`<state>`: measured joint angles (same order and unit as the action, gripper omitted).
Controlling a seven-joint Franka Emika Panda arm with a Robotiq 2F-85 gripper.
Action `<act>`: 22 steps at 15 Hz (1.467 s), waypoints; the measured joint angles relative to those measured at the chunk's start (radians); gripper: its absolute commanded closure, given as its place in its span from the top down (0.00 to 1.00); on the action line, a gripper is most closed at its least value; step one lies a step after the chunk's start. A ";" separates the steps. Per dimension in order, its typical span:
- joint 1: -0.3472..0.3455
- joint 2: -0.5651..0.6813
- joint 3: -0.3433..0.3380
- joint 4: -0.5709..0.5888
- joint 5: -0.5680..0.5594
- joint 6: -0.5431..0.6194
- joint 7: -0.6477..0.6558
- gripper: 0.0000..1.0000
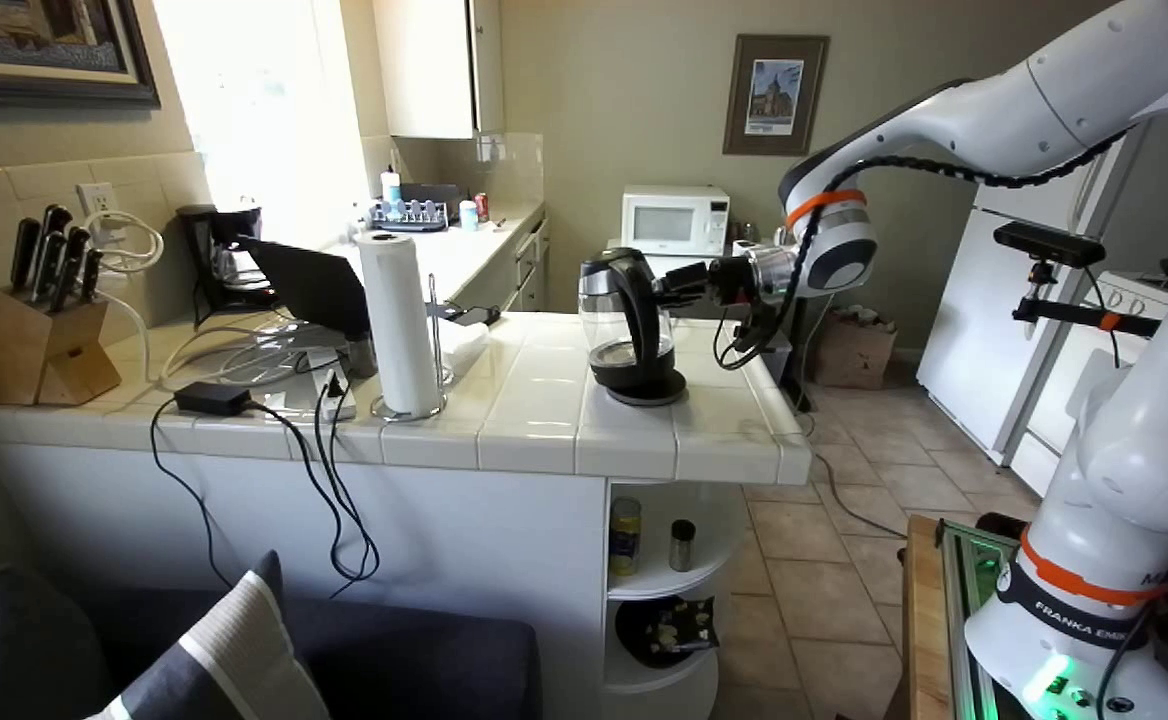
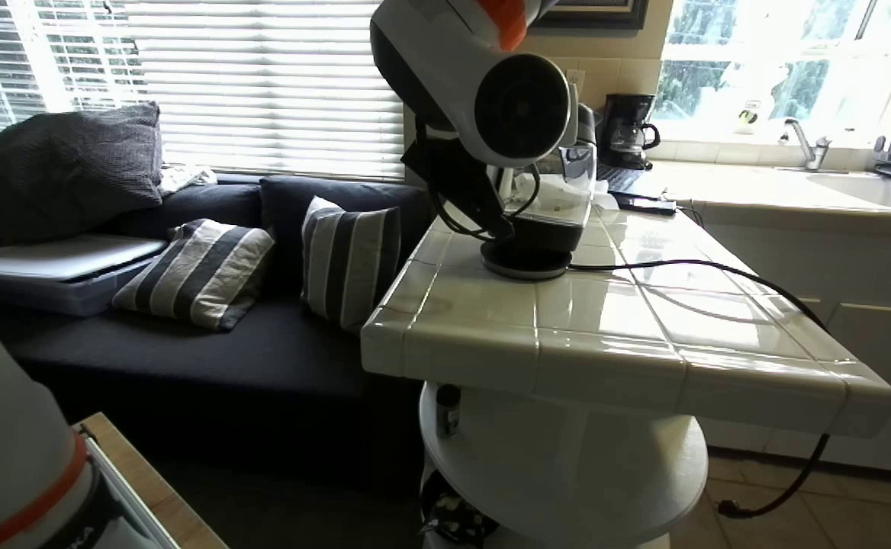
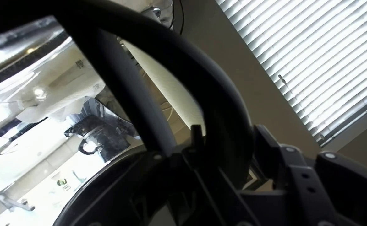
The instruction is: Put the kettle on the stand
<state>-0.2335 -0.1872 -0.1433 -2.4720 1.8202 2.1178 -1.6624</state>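
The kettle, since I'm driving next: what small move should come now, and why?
Probably nudge the kettle slightly toward the arm's base before releasing: in both exterior views its bottom overhangs the stand on the side away from that base, and the hand is closed on its handle.

Arm [image 1: 1004,118]: smooth, rounded white shells. Orange bands [image 1: 1089,590] ring the lowest section and the wrist [image 1: 841,237], the latter with a dark oval panel [image 1: 837,266]. Base [image 1: 1012,645]: white, with a black collar [image 1: 1072,622] above it lettered FRANKA EMIK in white; green light [image 1: 1052,672] lit near the bottom. Ribbed black cable [image 1: 994,181] along the arm; silvery metal section [image 1: 772,268] next to the gripper [image 3: 229,142]. In an exterior view, a joint carries a round black cap [image 2: 523,107]. Gripper black, with angular links, pale screw heads [image 3: 330,155] and two dark holes [image 3: 310,190] in one link.
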 measured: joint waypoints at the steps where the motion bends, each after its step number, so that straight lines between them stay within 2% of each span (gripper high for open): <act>1: 0.003 0.002 0.001 -0.002 -0.008 0.000 0.004 0.20; 18: -0.003 -0.039 -0.032 0.001 -0.025 -0.032 0.038 0.20; 19: -0.004 -0.038 -0.033 0.005 -0.033 -0.032 0.054 0.70; 20: -0.006 -0.038 -0.034 0.010 -0.057 -0.032 0.084 0.72; 22: -0.011 -0.041 -0.034 0.018 -0.126 -0.022 0.153 0.84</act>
<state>-0.2443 -0.2287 -0.1772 -2.4536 1.6941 2.0956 -1.5091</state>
